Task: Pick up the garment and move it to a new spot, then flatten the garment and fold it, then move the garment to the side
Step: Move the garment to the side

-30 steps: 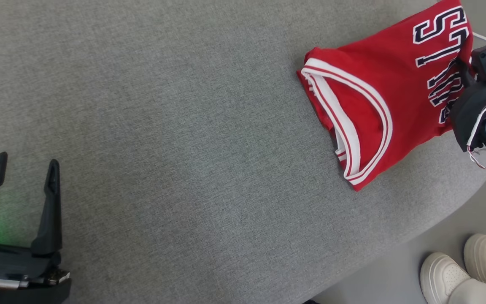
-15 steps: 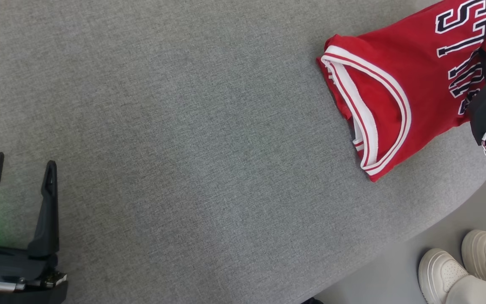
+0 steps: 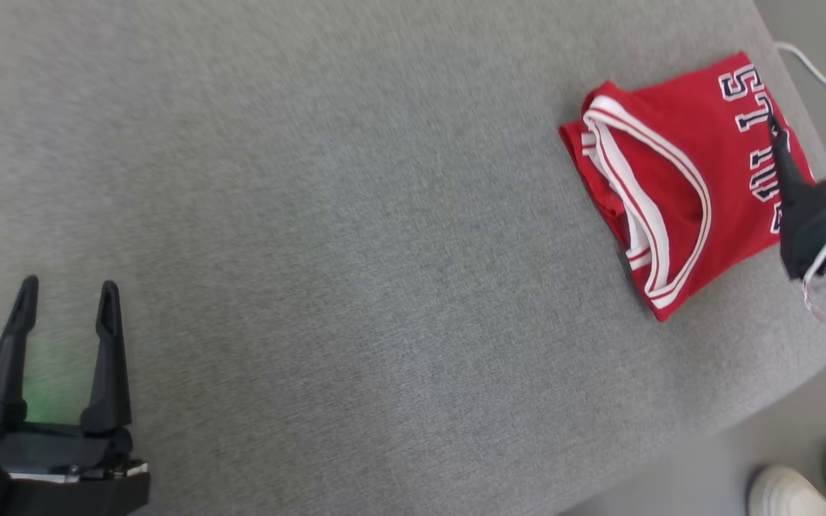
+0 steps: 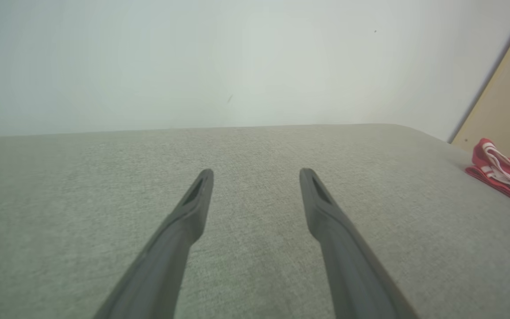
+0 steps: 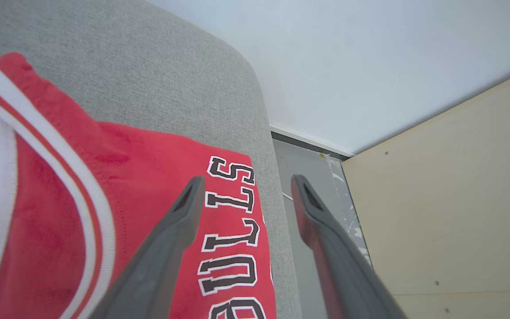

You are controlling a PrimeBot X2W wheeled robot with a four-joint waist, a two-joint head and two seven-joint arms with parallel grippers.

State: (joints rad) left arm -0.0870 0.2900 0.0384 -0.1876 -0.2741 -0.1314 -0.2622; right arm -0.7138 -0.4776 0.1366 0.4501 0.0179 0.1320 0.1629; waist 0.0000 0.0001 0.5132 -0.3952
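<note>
Red jersey (image 3: 700, 122) ungripped; L fingers (image 4: 193, 212) & R fingers (image 5: 179, 226) spread wide, empty

Garment (image 3: 678, 186) on surface (image 3: 348, 251), far right; left gripper (image 3: 68, 284) near left.

Left claw (image 3: 67, 287): low at left, two dark fingers pointing up, spread wide, nothing between them. Right claw (image 5: 247, 181): far right, on dark wrist, fingers slanted up-left, likewise parted, gripping nothing.
</note>
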